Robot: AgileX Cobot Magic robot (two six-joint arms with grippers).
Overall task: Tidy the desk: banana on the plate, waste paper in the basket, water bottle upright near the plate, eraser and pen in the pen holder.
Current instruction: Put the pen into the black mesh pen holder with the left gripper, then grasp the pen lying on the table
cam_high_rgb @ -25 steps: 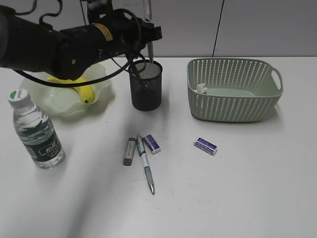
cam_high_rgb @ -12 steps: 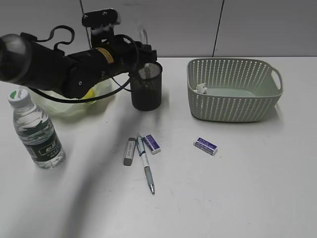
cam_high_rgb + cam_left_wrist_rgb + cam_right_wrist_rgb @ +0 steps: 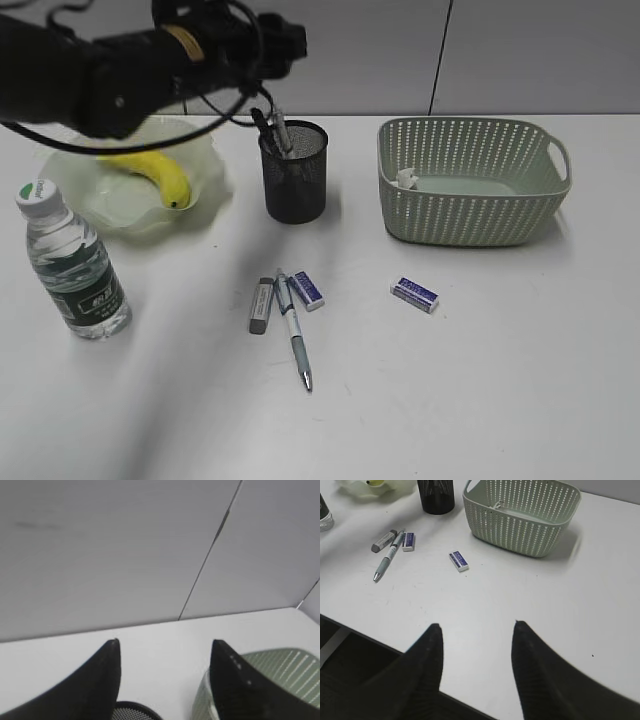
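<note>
The banana [image 3: 152,173] lies on the plate [image 3: 205,165] at the back left. The water bottle [image 3: 75,265] stands upright in front of the plate. The pen holder [image 3: 294,185] holds a pen [image 3: 279,130] that leans in it. The waste paper [image 3: 405,178] lies in the basket [image 3: 470,215]. A second pen [image 3: 294,332], a grey eraser [image 3: 261,305] and two blue-and-white erasers [image 3: 308,290] [image 3: 414,295] lie on the desk [image 3: 480,380]. My left gripper [image 3: 165,642] is open and empty, raised above and in front of the pen holder [image 3: 132,712]. My right gripper [image 3: 476,625] is open and empty over the desk's front edge.
The right wrist view shows the basket [image 3: 522,510], three erasers [image 3: 458,560], the pen [image 3: 387,562] and the desk's near edge below the fingers. A grey wall stands behind the desk.
My left gripper lowered a pen into the pen holder, let it go, then rose and pulled back. The pen now stands in the holder.
</note>
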